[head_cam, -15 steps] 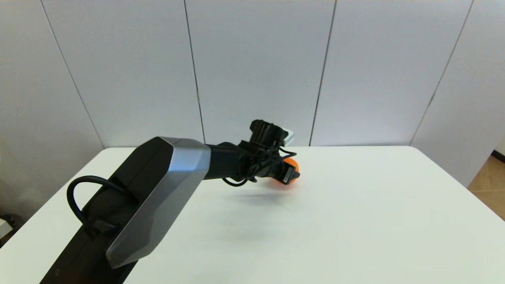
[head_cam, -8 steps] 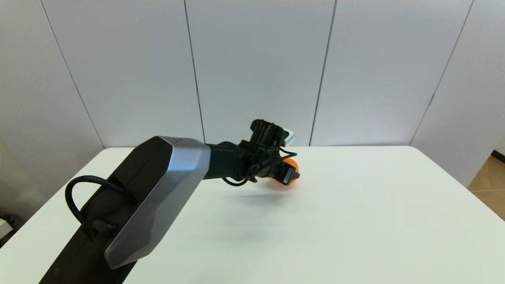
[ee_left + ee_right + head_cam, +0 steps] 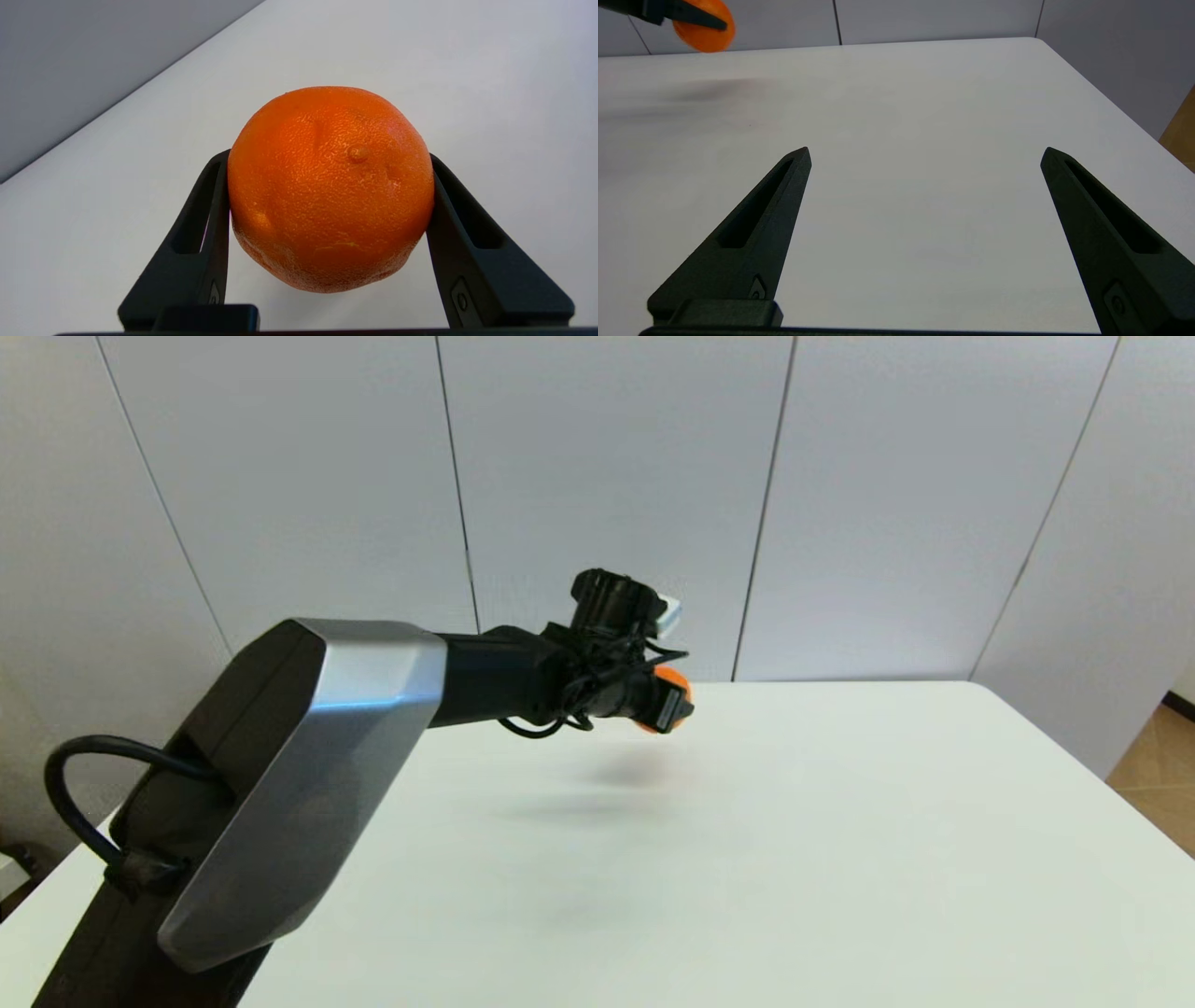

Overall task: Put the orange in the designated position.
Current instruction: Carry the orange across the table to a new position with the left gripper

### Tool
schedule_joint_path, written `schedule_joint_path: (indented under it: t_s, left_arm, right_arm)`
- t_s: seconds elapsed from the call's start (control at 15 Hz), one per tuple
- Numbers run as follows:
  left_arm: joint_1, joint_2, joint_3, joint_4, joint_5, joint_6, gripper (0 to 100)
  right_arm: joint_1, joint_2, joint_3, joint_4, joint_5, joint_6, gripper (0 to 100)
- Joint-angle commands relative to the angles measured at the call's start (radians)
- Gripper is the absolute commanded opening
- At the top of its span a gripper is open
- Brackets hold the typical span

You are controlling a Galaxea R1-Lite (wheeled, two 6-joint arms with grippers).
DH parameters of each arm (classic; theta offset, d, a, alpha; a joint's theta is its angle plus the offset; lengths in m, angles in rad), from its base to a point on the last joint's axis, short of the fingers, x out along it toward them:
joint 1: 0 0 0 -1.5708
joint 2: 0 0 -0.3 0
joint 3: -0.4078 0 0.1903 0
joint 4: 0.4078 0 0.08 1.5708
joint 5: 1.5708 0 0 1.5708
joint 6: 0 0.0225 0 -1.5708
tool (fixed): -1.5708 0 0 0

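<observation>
My left gripper (image 3: 665, 702) is shut on the orange (image 3: 661, 687) and holds it in the air above the far middle of the white table (image 3: 840, 821), near the back wall. In the left wrist view the dimpled orange (image 3: 330, 186) fills the space between the two black fingers (image 3: 196, 233), clear of the tabletop below. My right gripper (image 3: 924, 154) is open and empty, low over the table's near right part; from there the orange (image 3: 707, 32) shows far off. The designated position is bare tabletop with no mark.
The grey panelled wall (image 3: 607, 476) runs just behind the table's back edge. The table's right edge (image 3: 1111, 98) drops to a wooden floor. My left arm's large grey and black link (image 3: 280, 784) covers the near left of the table.
My left arm has lifted the orange off the table and drawn it slightly left. The shadow under it has spread out. The grip stays shut.
</observation>
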Motion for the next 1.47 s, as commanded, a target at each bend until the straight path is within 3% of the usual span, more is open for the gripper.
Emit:
schedule_joint_path:
  t_s: [0.07,0.53,1.47]
  left_arm:
    - [0.054,-0.115,0.013,0.087,0.020,-0.009,0]
    - [0.252,-0.318,0.080,0.140,0.020,0.002,0]
    - [0.636,-0.609,0.454,0.140,0.019,0.031,0]
  right_arm:
    - [0.000,0.001,0.000,0.000,0.000,0.000,100]
    - [0.000,0.001,0.000,0.000,0.000,0.000,100]
    - [0.000,0.001,0.000,0.000,0.000,0.000,100]
